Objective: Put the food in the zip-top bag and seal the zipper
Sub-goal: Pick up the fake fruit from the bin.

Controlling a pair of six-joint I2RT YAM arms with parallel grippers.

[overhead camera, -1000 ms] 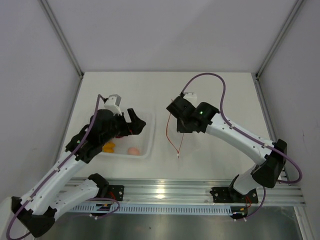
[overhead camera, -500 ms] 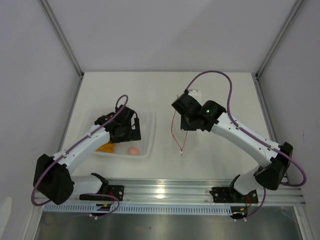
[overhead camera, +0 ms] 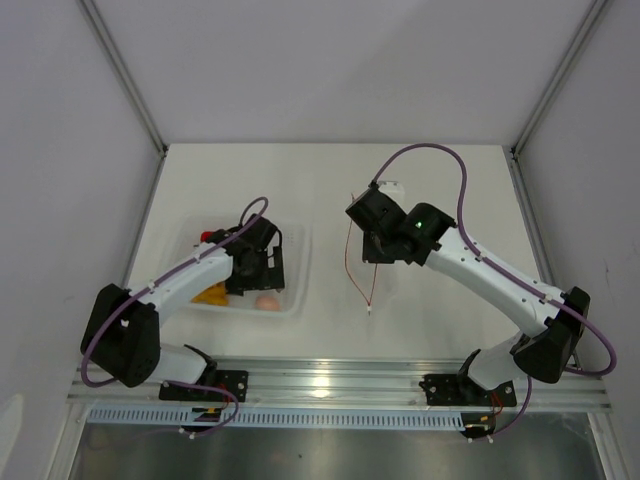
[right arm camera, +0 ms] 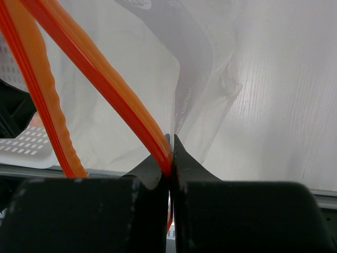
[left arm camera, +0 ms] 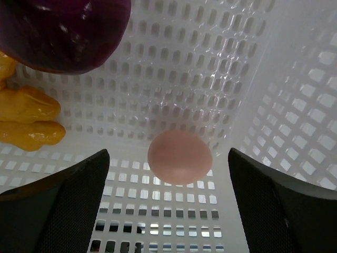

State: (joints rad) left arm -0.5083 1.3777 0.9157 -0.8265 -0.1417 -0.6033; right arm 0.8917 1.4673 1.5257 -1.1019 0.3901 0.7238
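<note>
In the tray [overhead camera: 298, 300] by the table [overhead camera: 450, 200]'s left edge: left gripper [left arm camera: 168, 155] stood wide over a pink piece [left arm camera: 179, 157].
Right gripper [right arm camera: 171, 145]: held the zipper [right arm camera: 102, 79] pinched.

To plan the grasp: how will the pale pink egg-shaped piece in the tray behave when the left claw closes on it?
The pink piece looks smooth and rounded, so it may roll or slip from the left claw. The perforated tray floor may hold it somewhat. It seems small and rigid, probably light.
</note>
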